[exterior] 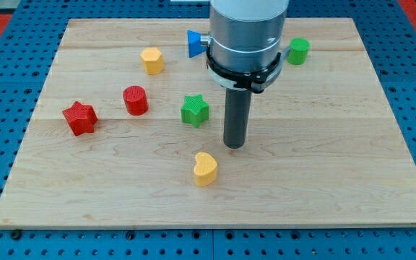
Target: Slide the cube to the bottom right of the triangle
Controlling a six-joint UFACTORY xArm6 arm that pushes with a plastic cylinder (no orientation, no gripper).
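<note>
Blue triangle (193,43) top-left of my tip (235,146)

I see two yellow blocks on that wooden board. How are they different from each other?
The yellow heart lies near the view's bottom, just below-left of my tip; the other yellow block sits near the view's top, far from my tip. The heart shows a clear notch and point, while the upper one looks chunkier, more like a rounded pentagon. The heart stands alone; the upper block has the red cylinder nearby. Both are the same yellow and similar in size.
</note>
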